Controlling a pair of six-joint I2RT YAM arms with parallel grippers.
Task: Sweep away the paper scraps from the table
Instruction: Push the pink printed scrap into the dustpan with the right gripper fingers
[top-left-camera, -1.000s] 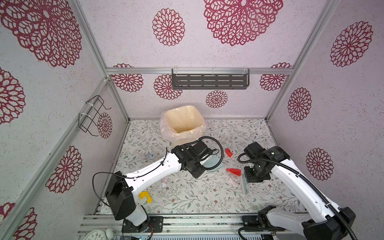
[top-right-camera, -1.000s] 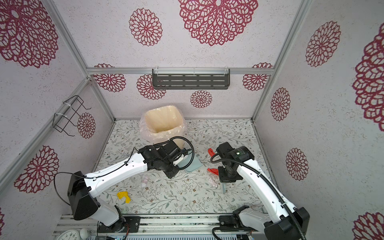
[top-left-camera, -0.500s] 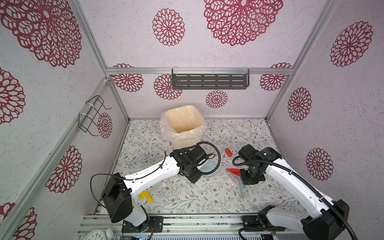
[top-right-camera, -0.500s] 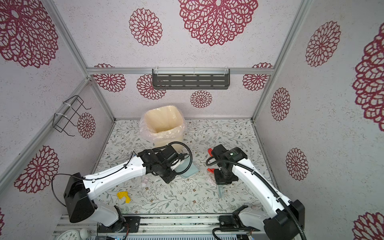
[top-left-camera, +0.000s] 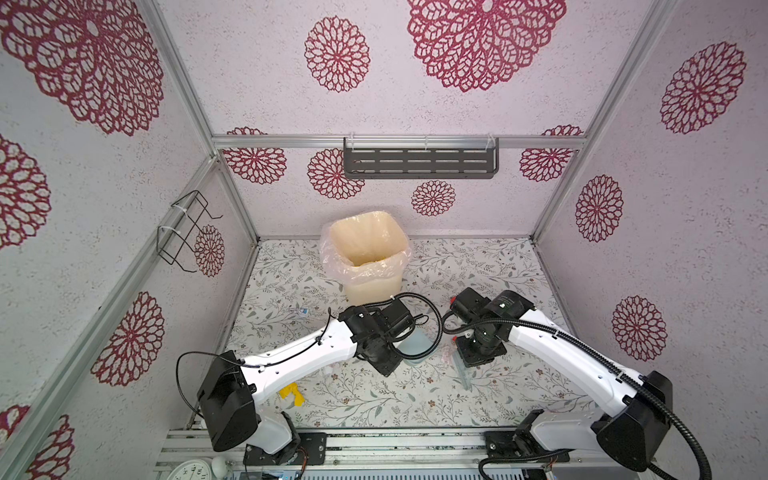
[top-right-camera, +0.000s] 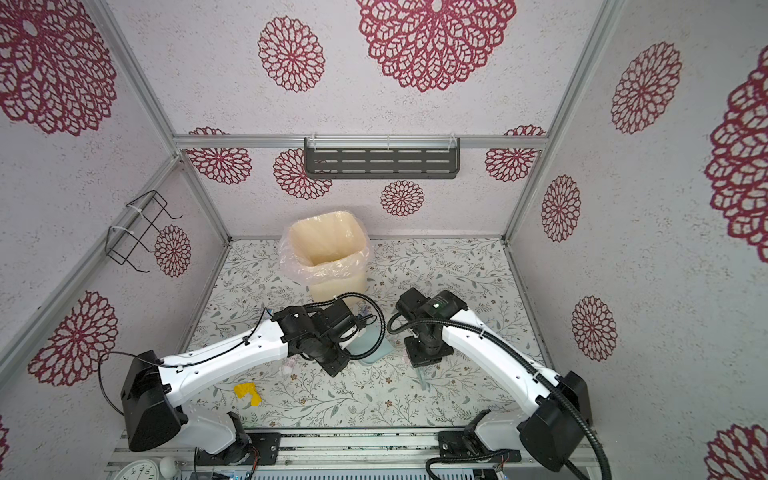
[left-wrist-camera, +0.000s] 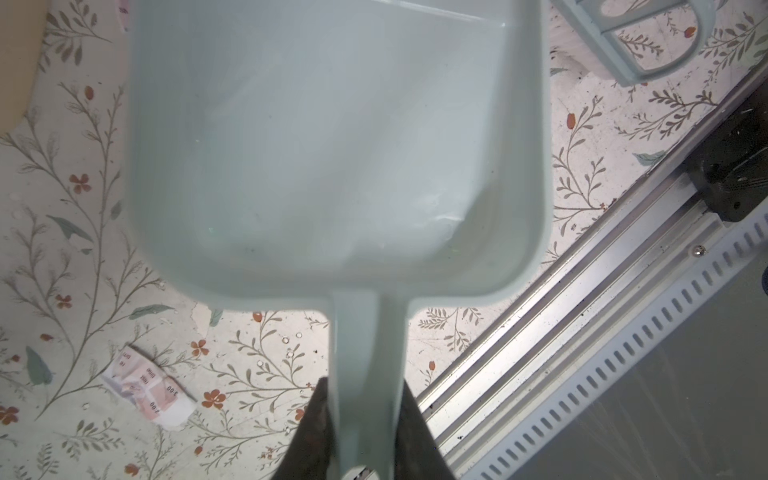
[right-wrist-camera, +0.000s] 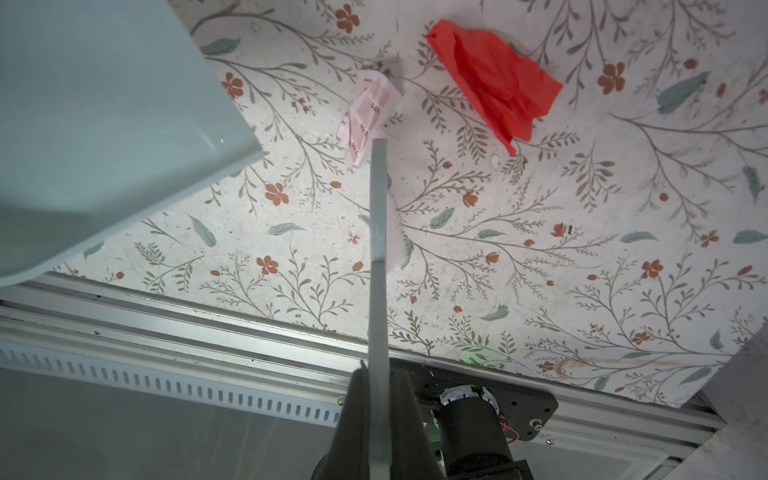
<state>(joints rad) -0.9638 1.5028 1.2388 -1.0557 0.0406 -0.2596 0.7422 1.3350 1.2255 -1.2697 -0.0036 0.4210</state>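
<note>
**Entry: sweeping tools and litter, as they stand**

1. My left claw (left-wrist-camera: 365, 415): clenched on the handle of the dustpan (left-wrist-camera: 324, 145).
   - Change: over the last second I have drawn the pan away from the bin (top-left-camera: 365, 249), toward the front middle of the counter (top-left-camera: 374, 399).
   - The pan looks empty, though I cannot read a pale patch in one corner.
   - I cannot tell whether its lip touches the counter.

2. My right claw (right-wrist-camera: 378, 415): clamped tight on the thin handle of the brush (right-wrist-camera: 378, 208).
   - Change: I have swung it inward. My arm now covers most of the red paper in both top views.
   - The brush lies near one front corner of the pan.

3. Paper scraps (top-right-camera: 247, 394): none yet collected.
   - Pink printed scrap (right-wrist-camera: 370, 112): at the brush tip.
   - Red scrap (right-wrist-camera: 494, 79): just beyond the tip, on the side of the brush away from the pan.
   - Second pink printed scrap (left-wrist-camera: 145, 390): on the counter beside the pan's handle, behind its mouth.
   - Yellow scrap (top-left-camera: 291, 395): near the front edge, well apart from both tools.

4. Meaning: both tools are now brought up to the pink and red pieces, so a first stroke toward the pan looks ready. I judge the yellow and the second pink scrap will need the pan set down elsewhere.
</note>
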